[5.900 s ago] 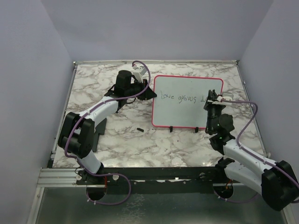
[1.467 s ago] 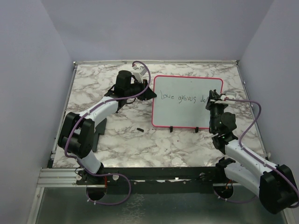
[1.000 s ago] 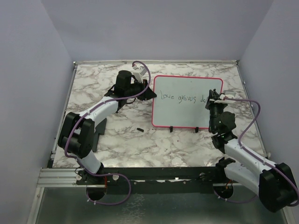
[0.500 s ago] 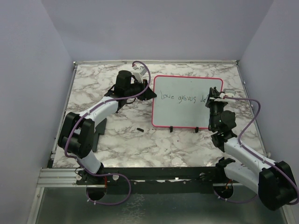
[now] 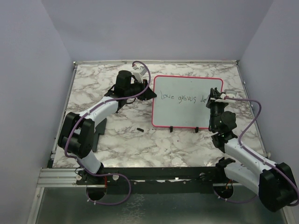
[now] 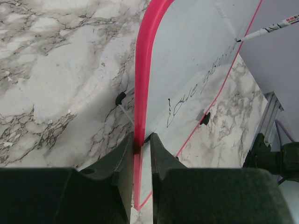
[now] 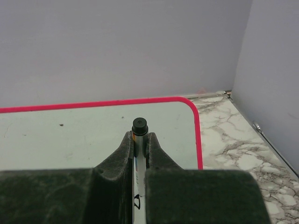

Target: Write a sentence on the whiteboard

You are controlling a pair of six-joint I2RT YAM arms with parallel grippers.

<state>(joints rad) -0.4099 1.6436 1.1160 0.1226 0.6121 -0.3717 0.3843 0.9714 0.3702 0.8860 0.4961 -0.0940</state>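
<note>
The whiteboard [image 5: 182, 115], white with a pink frame, stands upright on the marble table. The sentence [image 5: 181, 97] runs across it as a line of dark handwriting that ends near the right edge. My left gripper [image 5: 152, 93] is shut on the board's left frame [image 6: 143, 70], one finger on each side of the pink edge [image 6: 142, 140]. My right gripper [image 5: 213, 99] is shut on a marker [image 7: 139, 125] that points roughly level at the board's right end, its black end cap facing the camera. The marker's tip [image 6: 239, 40] touches the board at the end of the writing [image 6: 194, 91].
A small black cap [image 5: 139, 129] lies on the table to the left of the board's lower corner. Two black clips [image 5: 173, 129] [image 5: 196, 129] sit on the board's lower edge. A dark stand [image 5: 99, 129] is beside the left arm. Grey walls close the table in.
My right gripper has made small moves with the marker at the right end of the line, and the last word has grown by a stroke or two. The left arm has not moved.
</note>
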